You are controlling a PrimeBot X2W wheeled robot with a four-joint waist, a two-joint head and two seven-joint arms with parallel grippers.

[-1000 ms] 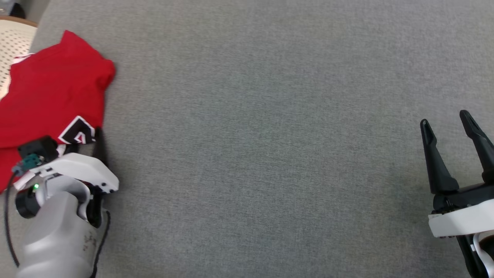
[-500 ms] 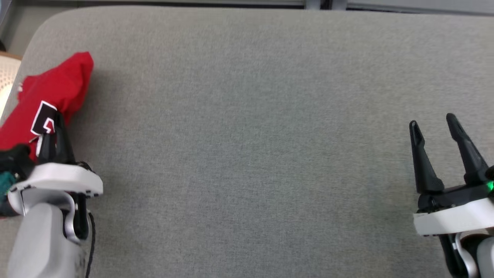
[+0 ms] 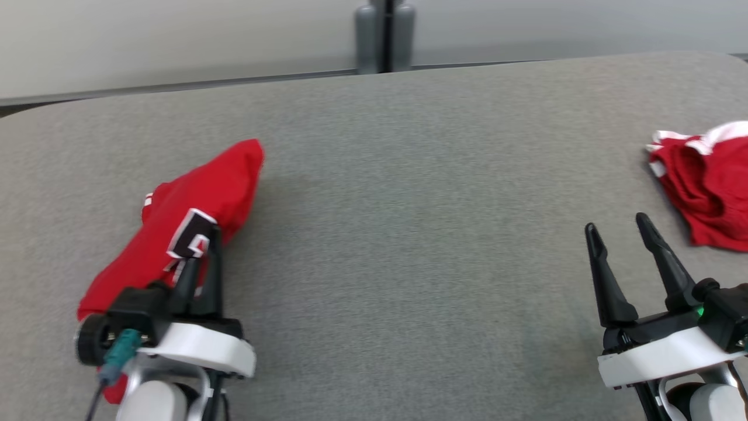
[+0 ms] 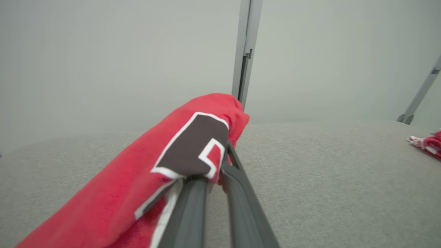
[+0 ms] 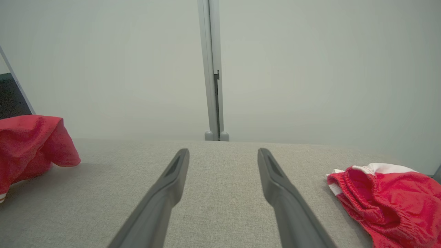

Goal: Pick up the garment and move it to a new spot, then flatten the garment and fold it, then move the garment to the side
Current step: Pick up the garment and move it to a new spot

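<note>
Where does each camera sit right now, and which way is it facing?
Head view: on the head, facing forward and down at the grey surface; left gripper lower left, right gripper lower right.
Left wrist view: on the left wrist, along jaws shut on the red garment, facing the post.
Right wrist view: on the right wrist, along open jaws, facing the post.
Shared: all three show the post and red garment.

Garment [image 3: 213,175] now in left gripper [image 3: 204,248]

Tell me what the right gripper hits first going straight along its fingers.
The way looks free: the open right gripper points over the grey fabric surface. The crumpled red garment with white trim lies to its right, off that line. Farther on stands the grey metal post, depth unclear.
</note>
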